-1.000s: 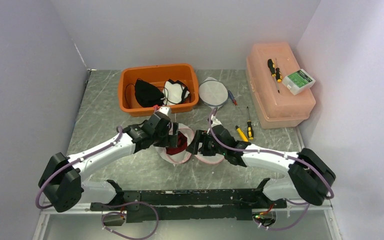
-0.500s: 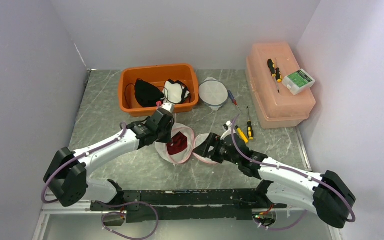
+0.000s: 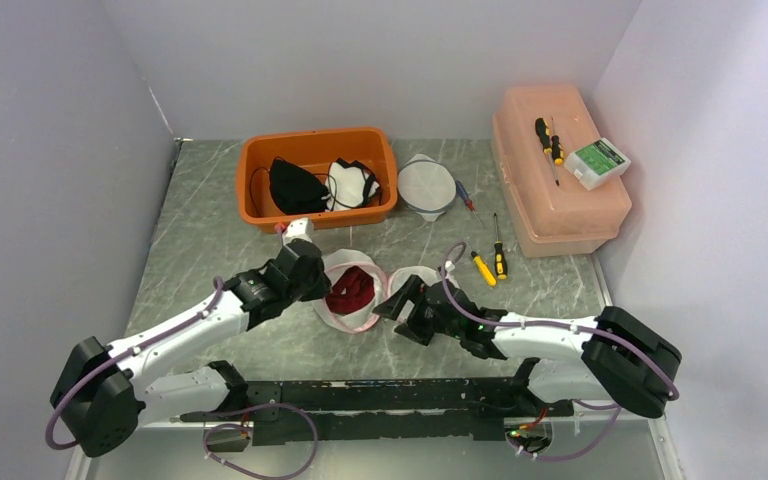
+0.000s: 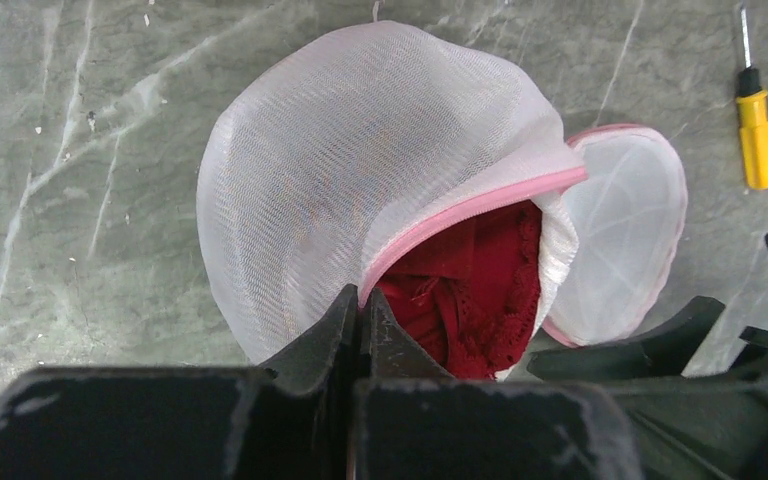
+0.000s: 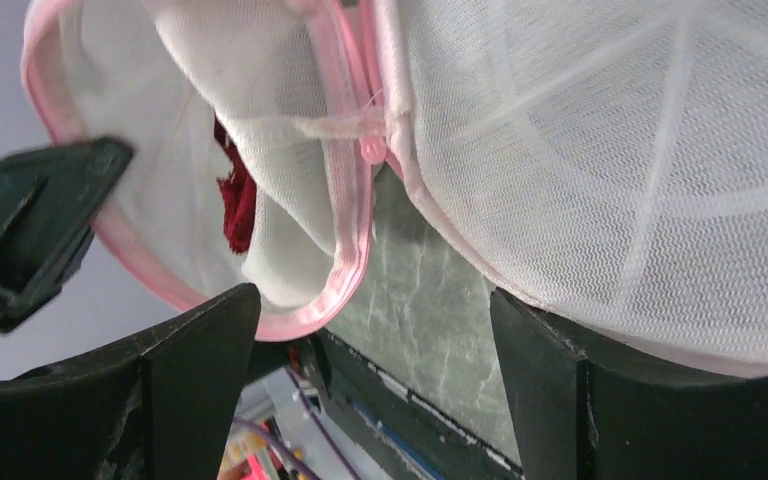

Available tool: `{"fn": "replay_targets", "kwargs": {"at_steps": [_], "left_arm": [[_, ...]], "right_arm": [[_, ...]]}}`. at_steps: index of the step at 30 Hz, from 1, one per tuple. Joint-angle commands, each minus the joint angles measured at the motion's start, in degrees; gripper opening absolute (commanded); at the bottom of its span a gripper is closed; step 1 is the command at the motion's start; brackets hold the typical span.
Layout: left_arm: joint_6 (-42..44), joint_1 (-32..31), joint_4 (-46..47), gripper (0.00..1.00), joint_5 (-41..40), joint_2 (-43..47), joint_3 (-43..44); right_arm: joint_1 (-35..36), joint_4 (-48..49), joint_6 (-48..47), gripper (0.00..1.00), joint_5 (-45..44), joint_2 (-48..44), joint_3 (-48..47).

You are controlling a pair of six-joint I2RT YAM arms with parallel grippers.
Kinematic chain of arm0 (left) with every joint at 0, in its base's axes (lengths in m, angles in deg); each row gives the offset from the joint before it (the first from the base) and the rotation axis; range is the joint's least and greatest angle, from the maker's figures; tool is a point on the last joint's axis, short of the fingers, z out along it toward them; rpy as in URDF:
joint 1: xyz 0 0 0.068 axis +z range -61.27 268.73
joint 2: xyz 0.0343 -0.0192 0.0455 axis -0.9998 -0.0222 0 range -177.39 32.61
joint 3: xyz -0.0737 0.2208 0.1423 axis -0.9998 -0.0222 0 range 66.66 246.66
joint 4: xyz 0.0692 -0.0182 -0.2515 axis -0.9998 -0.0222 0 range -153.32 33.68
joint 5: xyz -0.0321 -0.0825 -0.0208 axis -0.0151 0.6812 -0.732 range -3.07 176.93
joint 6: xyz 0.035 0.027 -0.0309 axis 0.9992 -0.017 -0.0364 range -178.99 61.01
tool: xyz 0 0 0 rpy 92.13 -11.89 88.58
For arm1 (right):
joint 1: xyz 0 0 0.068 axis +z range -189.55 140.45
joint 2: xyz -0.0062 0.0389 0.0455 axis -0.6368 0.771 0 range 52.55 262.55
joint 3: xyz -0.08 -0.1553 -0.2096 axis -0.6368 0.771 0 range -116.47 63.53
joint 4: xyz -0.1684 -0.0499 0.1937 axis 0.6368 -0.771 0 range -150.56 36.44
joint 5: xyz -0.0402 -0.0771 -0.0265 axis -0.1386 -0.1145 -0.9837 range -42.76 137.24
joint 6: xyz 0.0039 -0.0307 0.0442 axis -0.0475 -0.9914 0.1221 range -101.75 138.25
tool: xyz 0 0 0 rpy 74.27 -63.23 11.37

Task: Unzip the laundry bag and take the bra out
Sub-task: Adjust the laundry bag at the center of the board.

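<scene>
- Left claw (image 4: 360, 318), tips pressed together, at the open rim of the laundry bag (image 4: 330, 160); bra (image 4: 470, 290) just ahead, nearest this arm.
- Right claw (image 5: 372, 300), spread, straddles the far rim.

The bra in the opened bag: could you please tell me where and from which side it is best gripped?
Probably pinch the bunched lace of the bra exposed below the pink rim, coming in through the open mouth on the side of the flap; the mesh of the bag covers everything else.
</scene>
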State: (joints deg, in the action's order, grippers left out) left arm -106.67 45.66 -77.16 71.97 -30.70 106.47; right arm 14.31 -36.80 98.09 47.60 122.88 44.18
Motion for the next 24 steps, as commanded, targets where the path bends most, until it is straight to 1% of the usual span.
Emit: {"fn": "replay_targets", "kwargs": {"at_steps": [1,4,7,11,13,15,18,21,24], "left_arm": [[-3.72,-0.14,0.2,0.03,-1.75,2.78,-0.85],[-4.46,-0.15,0.0,0.03,-1.18,2.9,-1.4],[-5.09,-0.26,0.6,0.03,-0.12,2.84,-2.17],[-5.59,-0.26,0.79,0.03,0.9,3.0,-3.09],[-5.96,-0.21,1.2,0.03,1.89,3.08,-3.52],[-6.37,-0.35,2.14,0.03,3.13,3.09,-4.11],[-7.33,-0.53,2.88,0.03,5.04,3.43,-4.77],[-8.35,-0.84,1.14,0.03,4.9,5.72,-5.07],[-9.1,-0.86,-0.53,0.03,4.3,8.76,-5.68]], "right_arm": [[-0.21,2.18,4.7,0.9,-8.85,-0.82,0.67],[-1.04,1.47,5.8,0.9,-12.17,-0.19,1.19],[-2.78,1.4,7.01,0.9,-13.62,0.32,2.33],[-5.83,0.13,5.06,0.89,-15.19,-0.45,3.57],[-7.88,-0.13,2.13,0.87,-15.26,-1.11,3.86],[-9.62,0.16,-2.82,0.84,-15.37,-1.49,3.34],[-11.44,-1.09,-13.16,0.81,-13.37,-1.45,-0.36],[-11.57,-2.34,-21.44,0.81,-8.24,-3.57,-3.53],[-9.87,0.07,-24.1,0.81,-2.65,-6.38,-3.17]]}}
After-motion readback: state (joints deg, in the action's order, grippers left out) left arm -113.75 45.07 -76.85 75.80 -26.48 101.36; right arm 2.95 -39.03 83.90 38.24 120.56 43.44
